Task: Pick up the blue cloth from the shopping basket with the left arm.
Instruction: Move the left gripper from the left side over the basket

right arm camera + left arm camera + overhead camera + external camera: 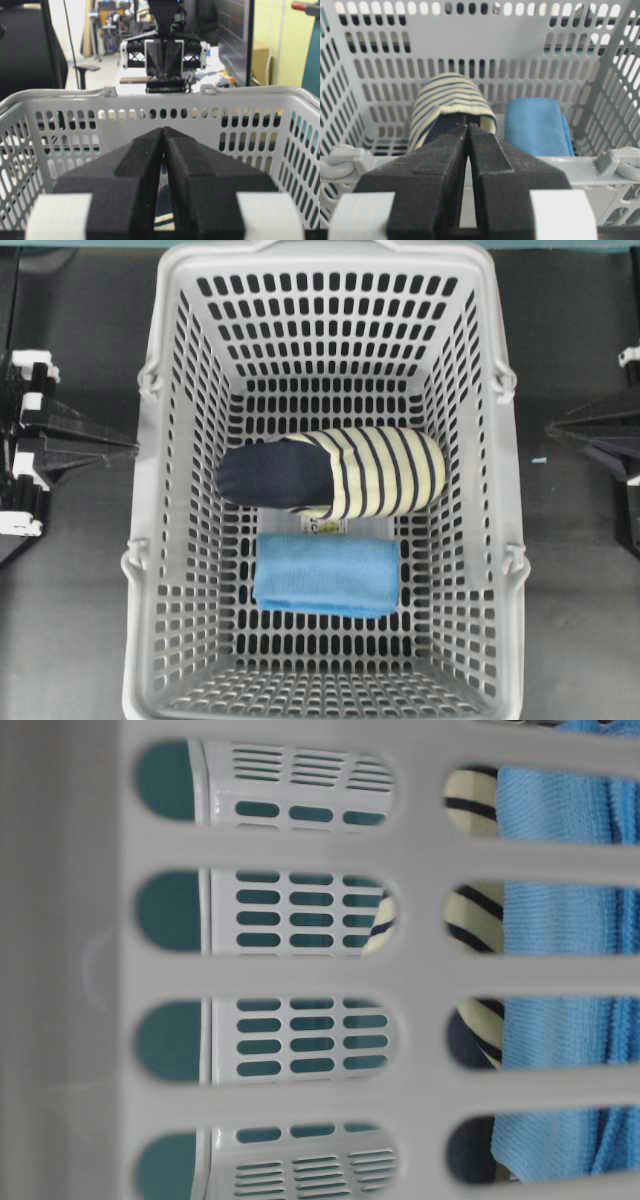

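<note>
Waiting gripper: left gripper (468,131) sits outside the shopping basket (160,570) rim, jaws pressed together, empty.
Right gripper (163,134): also closed, holding nothing.
Location: blue cloth (327,575) lies flat on the basket floor, just beside the striped slipper (335,472).
Handling: likely soft, light, limp; pinch an edge fold.
Look: plain sky-blue folded rectangle.

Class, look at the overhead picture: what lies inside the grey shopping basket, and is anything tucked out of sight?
Inside the shopping basket lie a striped slipper and the blue cloth, side by side. A small label peeks out between them; the rest of it is covered.
</note>
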Motion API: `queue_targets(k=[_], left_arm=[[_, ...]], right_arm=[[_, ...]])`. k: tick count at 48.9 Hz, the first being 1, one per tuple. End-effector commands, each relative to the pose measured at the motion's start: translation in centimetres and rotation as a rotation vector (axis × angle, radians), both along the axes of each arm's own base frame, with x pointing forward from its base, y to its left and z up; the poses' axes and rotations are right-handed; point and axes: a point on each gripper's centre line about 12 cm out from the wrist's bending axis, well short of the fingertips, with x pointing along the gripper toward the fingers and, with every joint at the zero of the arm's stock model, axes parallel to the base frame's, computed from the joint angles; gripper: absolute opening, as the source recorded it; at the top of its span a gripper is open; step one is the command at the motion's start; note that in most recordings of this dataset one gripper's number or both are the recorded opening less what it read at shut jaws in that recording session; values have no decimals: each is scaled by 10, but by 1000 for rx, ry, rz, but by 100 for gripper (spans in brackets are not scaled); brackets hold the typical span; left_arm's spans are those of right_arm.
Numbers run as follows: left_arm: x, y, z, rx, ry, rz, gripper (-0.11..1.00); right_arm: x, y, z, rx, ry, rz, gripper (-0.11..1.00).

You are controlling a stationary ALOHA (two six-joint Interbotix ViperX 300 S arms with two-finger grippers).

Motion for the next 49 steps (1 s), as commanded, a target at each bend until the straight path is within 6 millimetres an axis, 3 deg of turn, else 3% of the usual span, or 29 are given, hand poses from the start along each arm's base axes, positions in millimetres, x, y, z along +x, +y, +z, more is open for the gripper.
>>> queue_targets(k=[1,5,12,22,30,38,43,49], left_arm=[[-5,-7,22,13,-55,-37,6],[-3,-10,31,-14,-22,-53,0],[7,-15,52,-38,80,-72,0],[42,-19,71,-31,345,-66,0],[74,-21,91,-17,435,-60,0],[102,-27,92,-9,534,-64,0],[116,-29,85,-17,591,-62,0],[133,-33,83,-14,620,-65,0]], right_arm=[[1,-2,2,6,-5,-8,1],[0,-2,-2,18,32,-10,1],[1,-1,-3,19,120,-5,-1],[2,0,9,15,187,1,-1],[1,1,11,13,222,8,-1],[1,4,20,5,192,23,0],[0,5,19,11,201,25,12],[0,5,18,14,209,26,48]])
